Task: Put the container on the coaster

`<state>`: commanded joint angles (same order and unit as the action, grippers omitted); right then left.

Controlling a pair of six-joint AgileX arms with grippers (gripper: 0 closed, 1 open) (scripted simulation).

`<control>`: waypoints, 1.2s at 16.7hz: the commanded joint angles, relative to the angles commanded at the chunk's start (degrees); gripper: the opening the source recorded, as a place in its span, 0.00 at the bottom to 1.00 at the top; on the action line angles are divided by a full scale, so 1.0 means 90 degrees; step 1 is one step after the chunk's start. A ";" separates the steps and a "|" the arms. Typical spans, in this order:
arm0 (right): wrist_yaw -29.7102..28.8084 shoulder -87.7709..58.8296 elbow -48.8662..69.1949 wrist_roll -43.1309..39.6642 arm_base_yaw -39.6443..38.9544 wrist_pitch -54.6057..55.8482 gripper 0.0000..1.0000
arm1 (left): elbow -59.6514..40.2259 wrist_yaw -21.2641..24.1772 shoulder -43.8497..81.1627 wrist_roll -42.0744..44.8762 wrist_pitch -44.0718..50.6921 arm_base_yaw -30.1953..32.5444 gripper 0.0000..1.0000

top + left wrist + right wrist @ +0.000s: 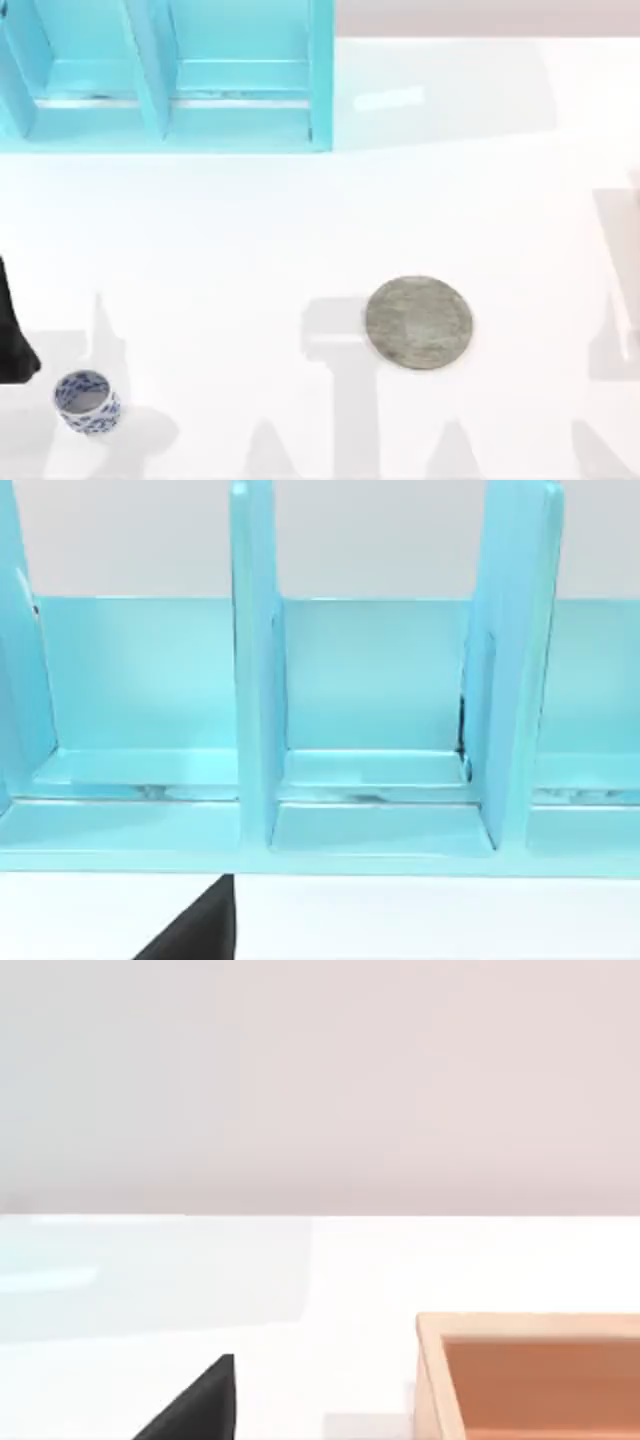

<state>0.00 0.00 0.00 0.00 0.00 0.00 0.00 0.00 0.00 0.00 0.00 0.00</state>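
Container (87,401) stands upright on the white tabletop (230,240) at the near left, untouched. Coaster (418,322) lies flat, well apart to its right, nothing on it. Left arm (14,330) sits at the left edge, just beside the container; cannot tell how its hand stands. Blue rack (165,85) at far left. Step in hand, by my reading: approach, nothing gripped yet. Next: bring the left hand over the container, descend, close on it.

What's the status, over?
Left arm at table's left edge, just above the small white blue-patterned cup. Cup upright, untouched, far left of flat grey stone-like disc. Bare table between them.
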 joint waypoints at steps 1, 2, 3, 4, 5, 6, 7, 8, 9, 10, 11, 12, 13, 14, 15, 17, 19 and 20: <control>0.0000 0.0000 0.0000 0.0000 0.0000 0.0000 1.00 | 0.0000 0.0000 0.0000 0.0000 0.0000 0.0000 1.00; 0.0000 0.0000 0.0000 0.0000 0.0000 0.0000 1.00 | -0.0009 0.0001 0.0009 0.0009 0.0009 0.0004 1.00; 0.0000 0.0000 0.0000 0.0000 0.0000 0.0000 1.00 | -0.0080 0.0005 0.0082 0.0082 0.0082 0.0033 1.00; 0.0000 0.0000 0.0000 0.0000 0.0000 0.0000 1.00 | -0.0216 0.0011 0.0220 0.0219 0.0220 0.0086 1.00; 0.0000 0.0000 0.0000 0.0000 0.0000 0.0000 1.00 | -0.0416 0.0017 0.0423 0.0423 0.0423 0.0157 1.00; 0.0000 0.0000 0.0000 0.0000 0.0000 0.0000 1.00 | -0.0679 0.0021 0.0698 0.0696 0.0697 0.0246 1.00; 0.0000 0.0000 0.0000 0.0000 0.0000 0.0000 1.00 | -0.0993 0.0023 0.1042 0.1039 0.1040 0.0348 1.00; 0.0000 0.0000 0.0000 0.0000 0.0000 0.0000 1.00 | -0.1342 0.0023 0.1452 0.1443 0.1442 0.0462 1.00; 0.0000 0.0000 0.0000 0.0000 0.0000 0.0000 1.00 | -0.1720 0.0022 0.1924 0.1901 0.1897 0.0585 1.00; 0.0000 0.0000 0.0000 0.0000 0.0000 0.0000 1.00 | -0.2117 0.0019 0.2455 0.2399 0.2394 0.0716 1.00; 0.0000 0.0000 0.0000 0.0000 0.0000 0.0000 1.00 | -0.2524 0.0015 0.3036 0.2928 0.2924 0.0854 1.00; 0.0000 0.0000 0.0000 0.0000 0.0000 0.0000 1.00 | -0.2933 0.0009 0.3645 0.3469 0.3471 0.0996 1.00; 0.0000 0.0000 0.0000 0.0000 0.0000 0.0000 1.00 | -0.3340 0.0003 0.4264 0.4012 0.4023 0.1139 1.00; 0.0000 0.0000 0.0000 0.0000 0.0000 0.0000 1.00 | -0.3742 -0.0003 0.4877 0.4551 0.4573 0.1281 1.00; 0.0000 0.0000 0.0000 0.0000 0.0000 0.0000 1.00 | -0.4133 -0.0009 0.5467 0.5073 0.5106 0.1419 1.00; 0.0000 0.0000 0.0000 0.0000 0.0000 0.0000 1.00 | -0.4862 -0.0019 0.6534 0.6020 0.6077 0.1674 1.00; 0.0000 0.0000 0.0000 0.0000 0.0000 0.0000 1.00 | -0.5505 -0.0021 0.7406 0.6802 0.6867 0.1890 1.00; 0.0000 0.0000 0.0000 0.0000 0.0000 0.0000 1.00 | -0.5778 -0.0019 0.7744 0.7118 0.7182 0.1978 1.00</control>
<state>0.00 0.00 0.00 0.00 0.00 0.00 -52.01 -0.17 69.70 64.06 64.64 17.80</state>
